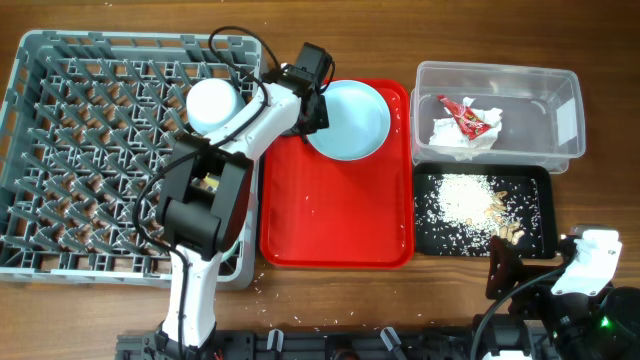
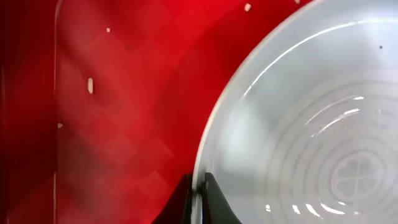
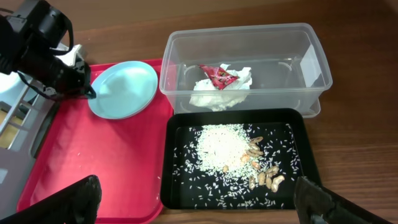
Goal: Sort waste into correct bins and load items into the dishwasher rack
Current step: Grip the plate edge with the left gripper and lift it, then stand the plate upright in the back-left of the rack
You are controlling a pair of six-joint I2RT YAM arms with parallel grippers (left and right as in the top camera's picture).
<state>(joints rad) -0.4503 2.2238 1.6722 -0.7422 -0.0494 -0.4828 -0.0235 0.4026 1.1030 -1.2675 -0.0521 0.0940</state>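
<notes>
Overhead and right wrist cams are showing the dishwasher rack (image 1: pixel 110 150), a pale bowl (image 1: pixel 213 105) lying in it, left of the red tray (image 1: pixel 335 225). Right wrist cam is showing the clear tub (image 3: pixel 314 74) holding napkin (image 3: pixel 214 94) and wrapper (image 3: pixel 214 73), black tray (image 3: pixel 177 134) carrying rice (image 3: pixel 217 146), right gripper (image 3: pixel 196 186) hanging spread wide and empty near it. Plate (image 1: pixel 352 120) is sitting at the red tray's far end; left wrist cam is showing left gripper (image 2: pixel 199 198) clamping its rim.

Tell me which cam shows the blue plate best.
Overhead: most of the plate on the red tray, left gripper at its rim. Right wrist shows most of it too, but oblique. Left wrist shows only part, close up, rim between the fingers.
</notes>
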